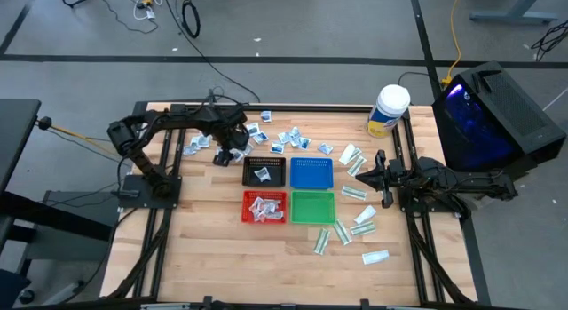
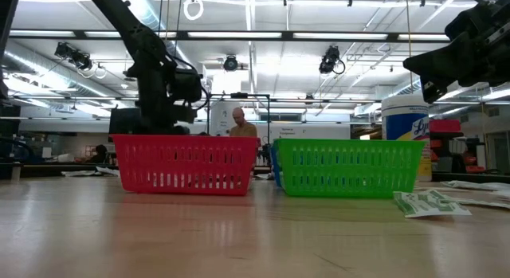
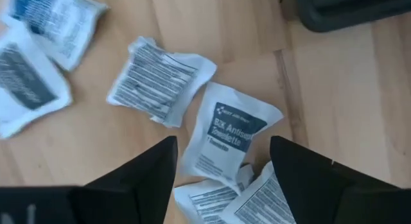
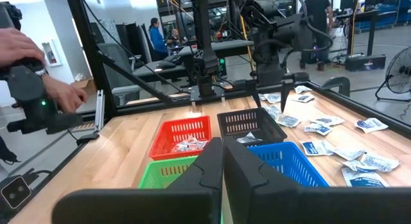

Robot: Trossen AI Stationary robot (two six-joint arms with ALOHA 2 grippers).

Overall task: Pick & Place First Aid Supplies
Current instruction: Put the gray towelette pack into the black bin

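Observation:
Squarish white packets with bluish print (image 1: 286, 139) lie scattered on the far part of the table. Longer white-and-green packets (image 1: 353, 157) lie on the right side, and one shows in the low view (image 2: 430, 202). My left gripper (image 1: 232, 154) hangs open just left of the black tray, fingers pointing down. In its wrist view the left gripper (image 3: 223, 169) straddles a blue-labelled packet (image 3: 231, 137) and two overlapping ones (image 3: 257, 201) without touching them. My right gripper (image 1: 380, 173) is shut and hovers level over the table's right side; the right gripper (image 4: 223, 163) faces the trays.
The black tray (image 1: 248, 164) holds one packet; the red tray (image 1: 245, 209) holds several. The blue tray (image 1: 311, 172) and green tray (image 1: 312, 206) stand beside them. A big white jar with a yellow label (image 1: 388, 110) stands at the far right corner. A person's hand (image 4: 61, 92) holds a device beyond the table.

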